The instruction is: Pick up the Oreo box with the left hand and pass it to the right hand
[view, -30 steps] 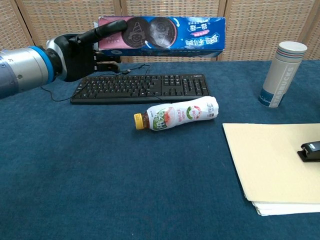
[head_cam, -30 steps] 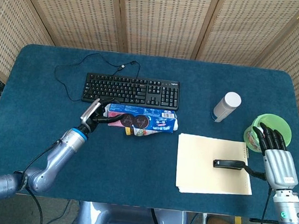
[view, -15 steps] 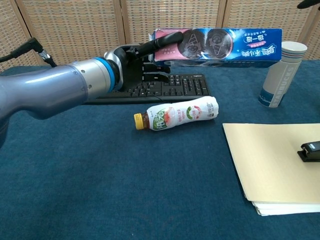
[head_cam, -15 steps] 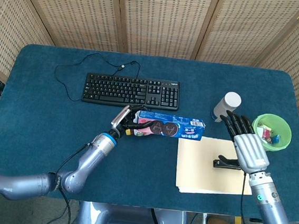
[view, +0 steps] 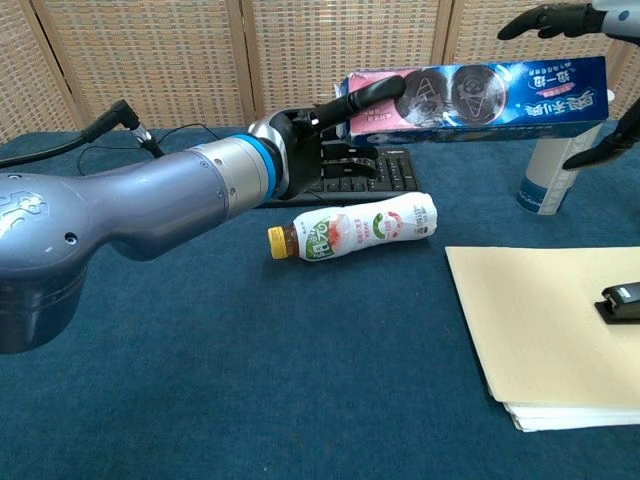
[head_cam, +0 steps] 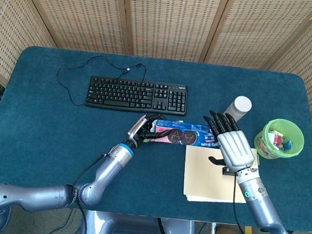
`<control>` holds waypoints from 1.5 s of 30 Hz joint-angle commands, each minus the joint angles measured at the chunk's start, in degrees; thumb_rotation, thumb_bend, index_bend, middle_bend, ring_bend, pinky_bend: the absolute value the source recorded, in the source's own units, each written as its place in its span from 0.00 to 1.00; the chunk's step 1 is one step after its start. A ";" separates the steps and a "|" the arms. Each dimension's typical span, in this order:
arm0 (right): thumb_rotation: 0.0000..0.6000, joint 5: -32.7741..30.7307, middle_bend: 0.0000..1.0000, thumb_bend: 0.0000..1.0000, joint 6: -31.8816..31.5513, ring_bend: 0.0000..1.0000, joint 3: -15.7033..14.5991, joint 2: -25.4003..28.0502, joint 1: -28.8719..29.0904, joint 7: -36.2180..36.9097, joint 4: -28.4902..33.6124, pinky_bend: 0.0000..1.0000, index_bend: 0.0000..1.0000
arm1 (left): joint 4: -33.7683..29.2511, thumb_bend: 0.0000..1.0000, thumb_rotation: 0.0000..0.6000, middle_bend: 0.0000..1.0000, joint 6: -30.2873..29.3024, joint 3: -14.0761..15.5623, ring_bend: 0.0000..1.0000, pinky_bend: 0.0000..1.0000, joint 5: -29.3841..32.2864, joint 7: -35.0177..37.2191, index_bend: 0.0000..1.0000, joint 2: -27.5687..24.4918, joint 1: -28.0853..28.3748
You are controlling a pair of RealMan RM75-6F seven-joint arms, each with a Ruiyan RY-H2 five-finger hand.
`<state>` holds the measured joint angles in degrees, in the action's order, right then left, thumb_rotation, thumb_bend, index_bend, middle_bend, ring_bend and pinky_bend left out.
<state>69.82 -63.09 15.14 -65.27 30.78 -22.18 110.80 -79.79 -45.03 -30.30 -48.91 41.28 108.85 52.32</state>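
The blue Oreo box is held level above the table. My left hand grips its pink left end. My right hand is open at the box's right end. In the chest view its fingers spread above the box and its thumb sits below it. I cannot tell whether the right hand touches the box.
A black keyboard lies behind the box. A drink bottle lies on its side under it. A white cup, a green bowl and a manila folder with a black stapler are at the right.
My left hand has carried the box to the right, away from the keyboard's left half. My right hand has swung left from the green bowl to the box's right end.
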 commanded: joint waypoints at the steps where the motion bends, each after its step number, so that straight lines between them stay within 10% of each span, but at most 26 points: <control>1: 1.00 -2.80 0.00 0.00 0.94 0.00 1.01 -2.19 1.97 -1.41 -1.85 0.00 0.00 | -0.10 0.34 1.00 0.64 0.17 -0.17 0.61 0.56 0.01 0.04 0.80 0.41 -0.29; 9: 1.00 -4.46 0.00 0.00 -0.54 0.00 1.18 -6.43 4.55 -4.23 -4.22 0.00 0.01 | -1.07 0.34 1.00 0.64 0.26 -1.04 0.61 0.56 -0.35 0.29 0.80 1.44 -1.21; 13: 1.00 -3.84 0.11 0.11 -1.61 0.08 1.07 -7.79 5.28 -5.29 -5.33 0.03 0.26 | -1.43 0.34 1.00 0.64 0.49 -0.91 0.61 0.56 -0.63 0.24 0.80 1.54 -1.80; 15: 1.00 -3.80 0.34 0.27 -2.59 0.34 1.21 -8.47 5.52 -6.11 -5.91 0.26 0.49 | -1.47 0.34 1.00 0.64 0.64 -0.83 0.61 0.56 -0.75 0.11 0.80 1.58 -2.02; 20: 1.00 -4.52 0.61 0.51 -4.19 0.69 1.55 -9.91 5.93 -6.99 -6.54 0.72 0.71 | -1.67 0.34 1.00 0.64 1.26 -0.98 0.61 0.56 -0.61 -0.14 0.80 1.55 -2.44; 26: 1.00 -4.32 0.63 0.54 -3.07 0.74 0.90 -9.23 6.33 -5.41 -7.08 0.80 0.72 | -2.69 0.29 1.00 0.62 2.14 -1.39 0.58 0.56 -1.01 -0.68 0.75 0.58 -3.09; 29: 1.00 -4.81 0.63 0.54 -3.57 0.74 1.15 -9.32 6.45 -5.26 -7.31 0.81 0.73 | -3.58 0.15 1.00 0.37 3.22 -0.63 0.33 0.37 -3.82 -0.45 0.50 -0.17 -3.52; 31: 1.00 -5.21 0.63 0.55 -3.73 0.74 1.22 -9.29 6.53 -5.35 -7.30 0.81 0.73 | -3.79 0.03 0.98 0.08 3.82 -0.23 0.06 0.09 -5.75 -0.01 0.15 -0.67 -3.81; 33: 1.00 -5.53 0.63 0.55 -3.99 0.74 1.22 -9.16 6.54 -5.44 -7.30 0.81 0.73 | -4.04 0.00 0.91 0.00 4.02 -0.10 0.00 0.00 -7.36 0.95 0.01 -1.12 -4.38; 45: 1.00 -6.77 0.64 0.55 -6.64 0.74 0.90 -9.56 5.77 -5.61 -7.49 0.81 0.73 | -10.75 0.00 0.86 0.00 2.28 0.73 0.00 0.00 -12.53 3.37 0.00 -9.24 -10.44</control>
<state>63.10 -69.68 16.09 -74.80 36.60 -27.75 103.33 -89.04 -41.76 -29.98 -60.04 44.65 101.50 43.37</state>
